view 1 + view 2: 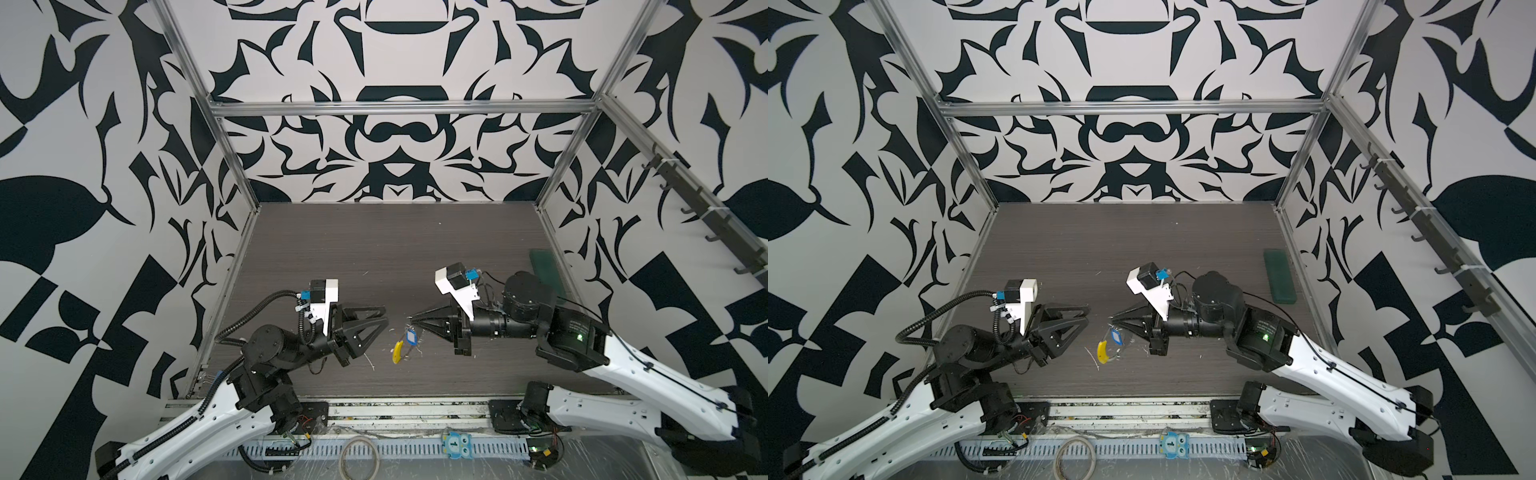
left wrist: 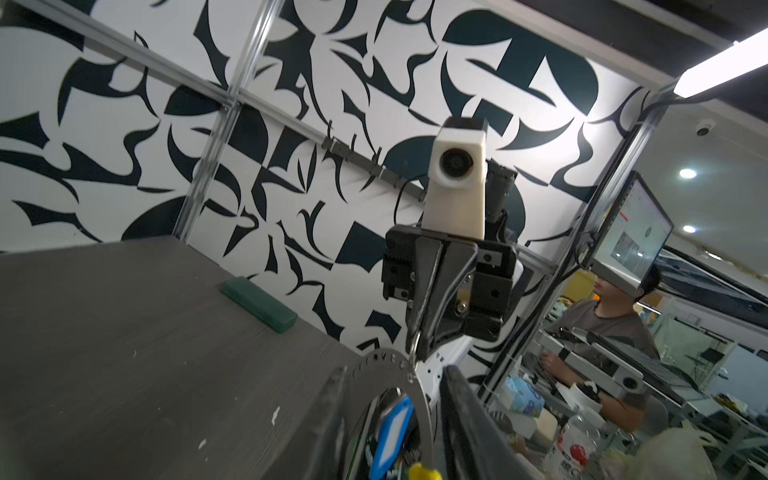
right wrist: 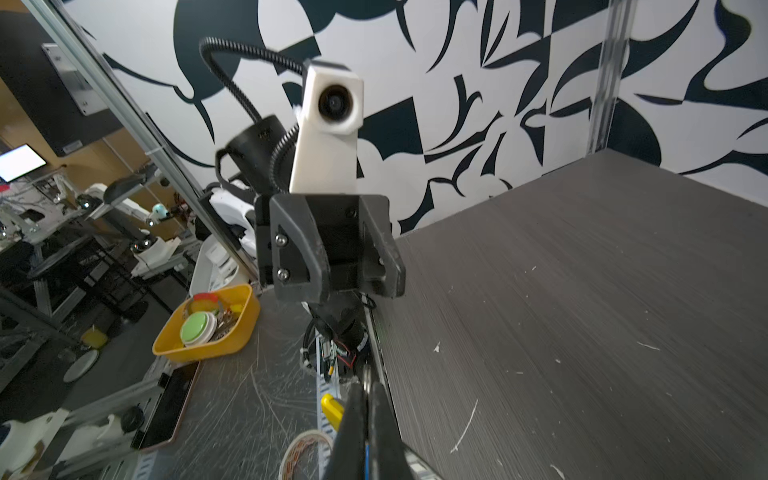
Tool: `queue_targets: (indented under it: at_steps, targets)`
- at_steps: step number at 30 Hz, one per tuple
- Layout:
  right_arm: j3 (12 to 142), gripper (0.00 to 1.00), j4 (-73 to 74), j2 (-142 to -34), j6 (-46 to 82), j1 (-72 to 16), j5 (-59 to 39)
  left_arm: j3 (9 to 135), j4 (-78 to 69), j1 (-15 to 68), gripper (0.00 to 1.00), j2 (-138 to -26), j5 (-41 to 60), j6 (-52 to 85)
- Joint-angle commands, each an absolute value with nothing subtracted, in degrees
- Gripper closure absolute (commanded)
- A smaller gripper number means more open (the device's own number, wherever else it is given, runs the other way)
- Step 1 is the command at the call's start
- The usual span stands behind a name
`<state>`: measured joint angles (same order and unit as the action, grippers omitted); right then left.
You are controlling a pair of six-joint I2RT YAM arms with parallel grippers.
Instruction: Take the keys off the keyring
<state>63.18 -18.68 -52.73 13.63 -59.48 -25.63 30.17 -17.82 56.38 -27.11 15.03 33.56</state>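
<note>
In both top views the left end effector (image 1: 385, 316), left of centre, stands open and empty, just beside the keyring (image 1: 397, 352). The keyring hangs at lower centre, carrying the blue key (image 1: 410, 336); no red key is visible. To its right, the right end effector (image 1: 412, 319) is clamped shut on the keyring, so the step appears to be presentation: the left end effector must next grip the blue key and work it off.

Bright, even light; strip lamp (image 2: 721, 62) glares in L wrist view; edges warped, close-up bits blurry.

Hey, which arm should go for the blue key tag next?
Left. The right gripper is shut on the keyring, so it is busy, while the left gripper is open, empty and close to the blue key tag.
</note>
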Motion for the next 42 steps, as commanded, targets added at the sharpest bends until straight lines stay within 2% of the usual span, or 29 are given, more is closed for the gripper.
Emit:
queue_targets:
  at_steps: [1, 8, 11, 26, 30, 37, 42]
  targets:
    - [68.9, 1.00, -28.2, -54.8, 8.6, -59.4, -28.9, 34.0, -6.2, 56.4, 0.63, -27.2, 19.0, 30.5]
    - [74.2, 1.00, -34.2, -58.8, 5.2, -59.4, -31.8, 37.6, -2.3, 56.4, 0.65, -32.7, 25.7, 29.1]
    - [75.4, 1.00, -35.3, -59.4, 4.1, -59.4, -32.8, 38.2, -2.2, 56.4, 0.72, -34.2, 28.0, 28.8]
    - [76.3, 1.00, -35.9, -60.7, 3.4, -59.2, -34.2, 38.5, -4.2, 56.4, 0.76, -35.2, 30.8, 28.7]
    - [76.1, 1.00, -35.9, -61.0, 3.5, -59.2, -34.2, 38.1, -5.1, 56.4, 0.85, -34.6, 31.3, 28.7]
    - [76.1, 1.00, -35.6, -61.6, 3.6, -59.2, -35.2, 38.1, -5.6, 56.4, 0.86, -35.1, 31.5, 28.5]
    - [75.9, 1.00, -35.1, -61.8, 4.1, -59.2, -35.2, 38.4, -6.0, 56.3, 0.95, -36.0, 32.0, 28.6]
